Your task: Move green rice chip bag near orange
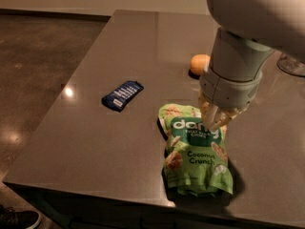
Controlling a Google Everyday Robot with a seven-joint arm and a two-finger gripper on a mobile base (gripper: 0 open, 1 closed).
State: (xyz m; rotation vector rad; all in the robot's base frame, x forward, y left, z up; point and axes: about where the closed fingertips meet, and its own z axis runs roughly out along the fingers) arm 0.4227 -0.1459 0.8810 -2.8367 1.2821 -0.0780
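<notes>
The green rice chip bag (196, 151) lies flat on the dark table (95, 142) near its front edge, with its white "dang" print facing up. The gripper (215, 123) hangs from the big white arm (248, 27) and comes down on the bag's upper right part. Its cream fingers (208, 114) are drawn together on the bag's crinkled top. The orange (199, 64) sits on the table behind the gripper, a short way beyond the bag and partly hidden by the arm.
A small dark-blue wrapped bar (122, 94) lies left of the bag. A round glass-like object (291, 65) stands at the right edge. The table's left and front edges drop to a dark floor; a shoe (19, 218) shows at bottom left.
</notes>
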